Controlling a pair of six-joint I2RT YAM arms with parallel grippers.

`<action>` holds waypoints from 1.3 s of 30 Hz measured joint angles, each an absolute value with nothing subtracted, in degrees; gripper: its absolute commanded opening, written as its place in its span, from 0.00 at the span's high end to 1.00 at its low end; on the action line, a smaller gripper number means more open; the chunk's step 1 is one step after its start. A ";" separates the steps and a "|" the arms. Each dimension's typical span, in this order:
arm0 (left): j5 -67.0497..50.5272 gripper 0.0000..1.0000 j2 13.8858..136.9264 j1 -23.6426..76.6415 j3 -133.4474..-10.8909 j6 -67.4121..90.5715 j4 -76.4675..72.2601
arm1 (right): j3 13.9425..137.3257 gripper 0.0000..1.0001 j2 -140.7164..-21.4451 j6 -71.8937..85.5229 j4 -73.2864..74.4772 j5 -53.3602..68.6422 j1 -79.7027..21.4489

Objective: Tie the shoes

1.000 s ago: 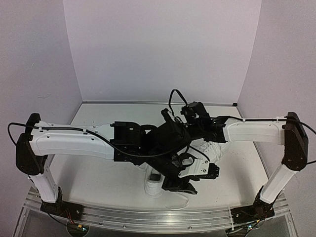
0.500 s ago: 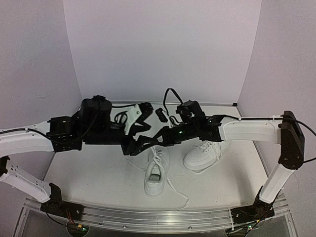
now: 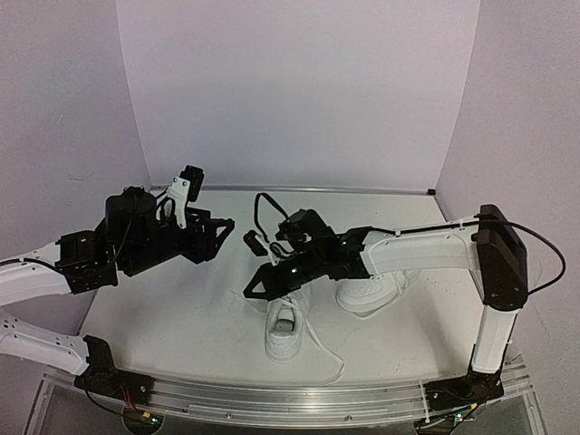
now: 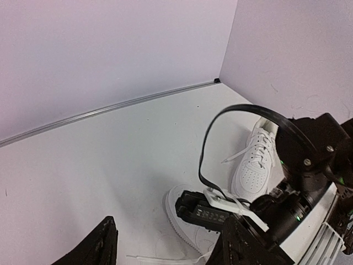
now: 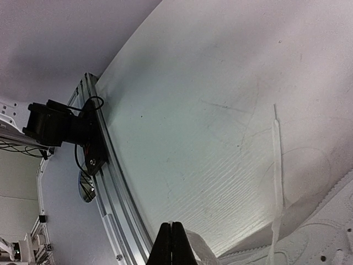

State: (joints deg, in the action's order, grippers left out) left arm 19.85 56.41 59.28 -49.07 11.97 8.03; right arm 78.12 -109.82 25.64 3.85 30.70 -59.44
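Observation:
Two white shoes lie on the table. The near shoe (image 3: pixel 285 328) (image 4: pixel 179 221) points away from me, and the far shoe (image 3: pixel 366 292) (image 4: pixel 255 161) lies to its right. My right gripper (image 3: pixel 253 290) (image 5: pixel 172 227) is shut, low over the near shoe's front left. A white fold sits right behind its fingertips; I cannot tell whether it is pinched. One flat lace (image 5: pixel 274 165) (image 4: pixel 165 258) lies stretched on the table beside the shoe. My left gripper (image 3: pixel 217 237) (image 4: pixel 171 248) hangs open to the left, away from both shoes, with nothing between its fingers.
Another lace (image 3: pixel 324 352) trails from the near shoe toward the metal rail (image 3: pixel 272 399) at the front edge. Purple walls (image 3: pixel 299 91) close the back and sides. The right arm's forearm (image 3: pixel 417 249) spans over the far shoe.
My left arm has swung back to the left, away from the shoes, and its jaws have opened wider. The right gripper, still shut, has moved left and down to the near shoe.

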 measured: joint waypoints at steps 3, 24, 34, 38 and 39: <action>20.41 0.37 56.71 58.21 -48.59 14.44 9.28 | 78.35 0.70 -110.18 24.98 5.16 30.67 -60.41; 0.44 0.43 68.21 52.78 -49.40 14.43 10.96 | 77.23 0.71 -94.98 16.10 20.82 19.60 -57.18; -5.91 0.44 69.45 51.12 -49.41 14.83 10.88 | 77.36 0.76 -101.60 13.26 24.83 19.67 -57.19; -6.89 0.45 70.12 50.74 -49.39 14.99 10.87 | 78.18 0.84 -103.39 12.75 25.42 19.75 -57.19; -7.08 0.45 70.15 50.60 -49.39 15.01 10.87 | 78.35 0.85 -103.53 12.66 25.48 19.77 -57.19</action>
State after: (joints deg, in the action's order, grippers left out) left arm -7.08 70.15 50.60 -49.39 15.01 10.87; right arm 78.35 -103.53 12.66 25.48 19.77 -57.19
